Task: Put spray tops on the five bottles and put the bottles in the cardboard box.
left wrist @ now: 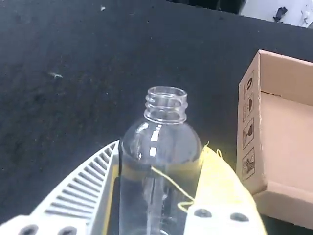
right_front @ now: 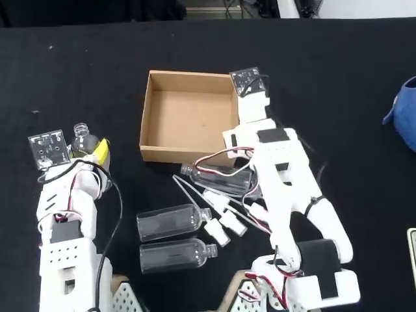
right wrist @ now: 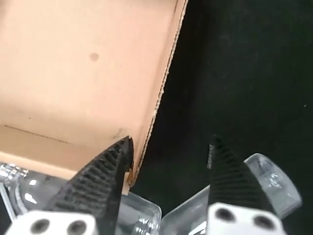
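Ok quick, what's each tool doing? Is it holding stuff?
Left tool: closed on a bottle.
Right tool: open, holding nothing.

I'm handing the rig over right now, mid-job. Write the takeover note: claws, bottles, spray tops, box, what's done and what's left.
Left claw: shut on a clear plastic bottle with a bare neck, left of the brown cardboard box.
Right claw: open, holding nothing, at the box's edge.
Table: two bare lying bottles, a third bottle in front of the box, white long-tubed spray tops beside them.
Done: no bottle topped, none boxed.
Left: top each bottle, then box it.
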Tool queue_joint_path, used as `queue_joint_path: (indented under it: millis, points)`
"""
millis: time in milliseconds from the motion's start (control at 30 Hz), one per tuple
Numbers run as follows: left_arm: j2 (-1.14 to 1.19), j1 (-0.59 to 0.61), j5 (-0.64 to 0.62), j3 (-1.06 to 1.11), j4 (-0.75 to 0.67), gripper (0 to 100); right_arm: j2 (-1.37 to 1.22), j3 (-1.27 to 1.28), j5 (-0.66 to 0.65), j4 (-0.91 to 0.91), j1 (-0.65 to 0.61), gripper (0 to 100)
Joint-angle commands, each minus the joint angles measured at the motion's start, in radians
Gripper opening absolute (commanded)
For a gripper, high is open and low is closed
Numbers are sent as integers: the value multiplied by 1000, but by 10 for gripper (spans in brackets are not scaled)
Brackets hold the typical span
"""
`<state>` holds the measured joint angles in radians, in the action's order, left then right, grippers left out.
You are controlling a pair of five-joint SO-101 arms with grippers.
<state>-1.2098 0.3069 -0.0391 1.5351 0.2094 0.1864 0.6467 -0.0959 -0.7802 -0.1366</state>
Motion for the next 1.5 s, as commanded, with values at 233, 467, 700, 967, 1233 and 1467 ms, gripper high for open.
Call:
queue_joint_path:
  millis: [233,467,700,967,1233,1467]
  points:
    - [-18,-245,-3,-7,-37,33,288,-263,-75,-404,15,181]
    - [-20,-291,-2,21,-37,33,441,-193,-253,-496,178,178]
    - [-20,-291,-2,12,-37,31,441,-104,-500,-651,259,178]
    - [-20,-179,-8,45,-163,30,446,33,-836,-698,285,178]
    - [-18,-111,-9,165,-434,31,438,70,-1079,-703,539,178]
    - [-18,-111,-9,165,-436,30,444,219,-1105,-626,539,201]
